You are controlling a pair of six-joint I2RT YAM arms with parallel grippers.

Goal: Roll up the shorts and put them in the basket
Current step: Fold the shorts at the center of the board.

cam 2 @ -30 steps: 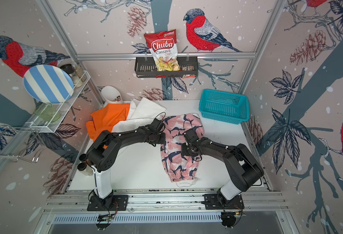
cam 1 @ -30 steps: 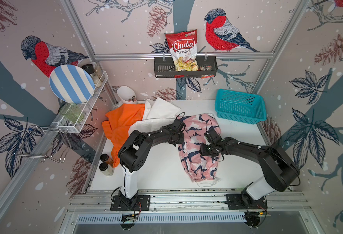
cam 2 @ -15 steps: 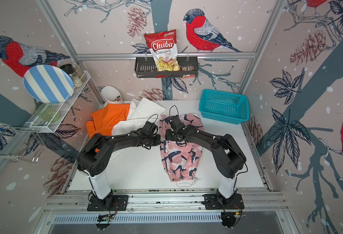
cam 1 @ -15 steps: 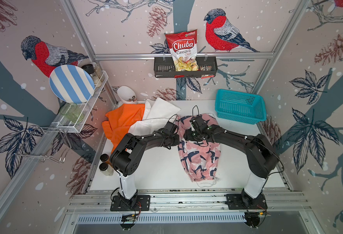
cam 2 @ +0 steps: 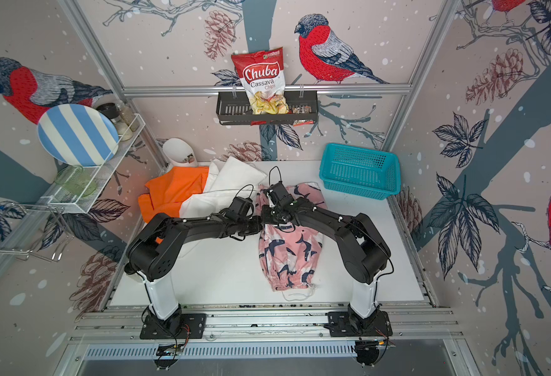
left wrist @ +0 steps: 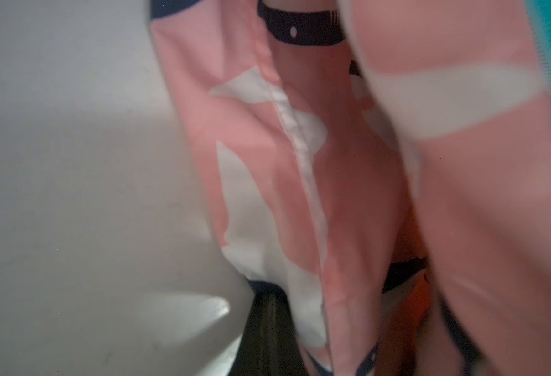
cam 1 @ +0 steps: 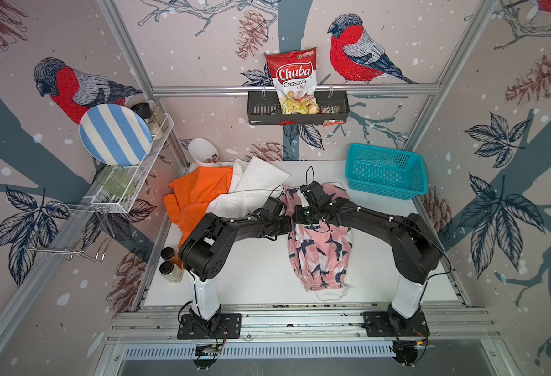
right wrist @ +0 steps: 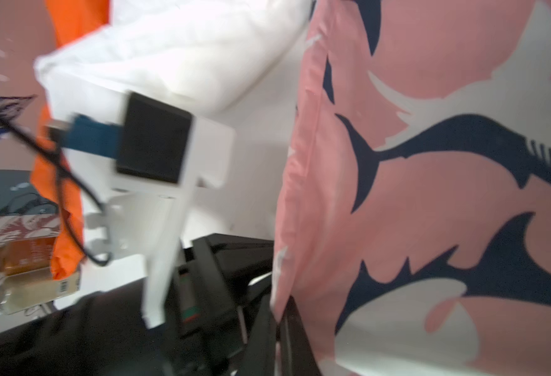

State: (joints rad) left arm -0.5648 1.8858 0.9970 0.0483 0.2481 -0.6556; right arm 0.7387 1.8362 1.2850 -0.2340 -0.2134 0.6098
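Note:
The pink shark-print shorts [cam 1: 319, 250] [cam 2: 287, 250] lie on the white table, gathered waist toward the front. Both grippers meet at the shorts' left edge, toward the far end. My left gripper [cam 1: 287, 227] [cam 2: 258, 228] is shut on that edge, and pink cloth [left wrist: 300, 162] fills its wrist view. My right gripper [cam 1: 297, 217] [cam 2: 266, 217] [right wrist: 280, 338] is shut beside it, with the pink hem pinched between its dark fingers [right wrist: 266, 328]. The white shorts [cam 1: 257, 185] [right wrist: 183, 48] and orange shorts [cam 1: 199, 195] [right wrist: 69, 195] lie heaped at the back left.
A teal basket [cam 1: 384, 171] stands at the back right. Two spice jars [cam 1: 170, 263] sit on the table by its left edge, and a white cup [cam 1: 202, 156] is in the back left corner. A wire rack holds a striped plate [cam 1: 114, 135] on the left wall.
My right gripper has swung from the middle of the pink shorts to their left edge beside the left gripper and has shut on the hem. The left gripper has stayed shut on the cloth.

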